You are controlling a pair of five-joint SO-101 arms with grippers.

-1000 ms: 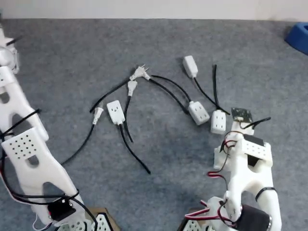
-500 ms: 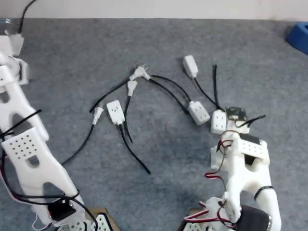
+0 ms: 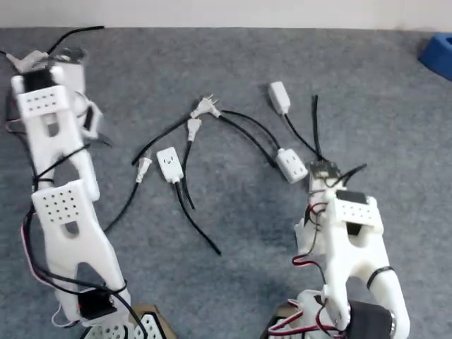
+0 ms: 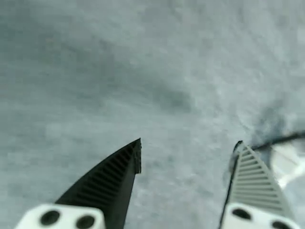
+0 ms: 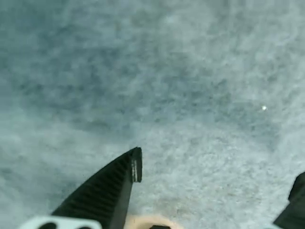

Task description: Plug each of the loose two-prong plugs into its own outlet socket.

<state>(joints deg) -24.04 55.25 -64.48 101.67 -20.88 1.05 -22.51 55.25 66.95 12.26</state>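
Observation:
Three white two-prong plugs on black cords lie loose on the grey carpet: one (image 3: 205, 106) at the back, one (image 3: 193, 127) just below it, one (image 3: 143, 168) to the left. White outlet sockets lie at the centre left (image 3: 169, 164), the back (image 3: 279, 97) and the centre right (image 3: 292, 164). The left arm (image 3: 53, 99) stands at the far left, away from the plugs. Its gripper (image 4: 188, 145) is open over bare carpet, with a black cord (image 4: 281, 139) beside one finger. The right arm (image 3: 332, 183) sits just right of the centre-right socket. Its gripper (image 5: 217, 167) is open over carpet, holding nothing.
A blue object (image 3: 436, 55) sits at the far right edge. The black cords (image 3: 194, 212) trail across the middle of the carpet. A pale wall strip (image 3: 212, 13) runs along the back.
The left arm has swung in from the left edge toward the middle. The right arm has shifted left and forward, now covering a socket that lay near its wrist.

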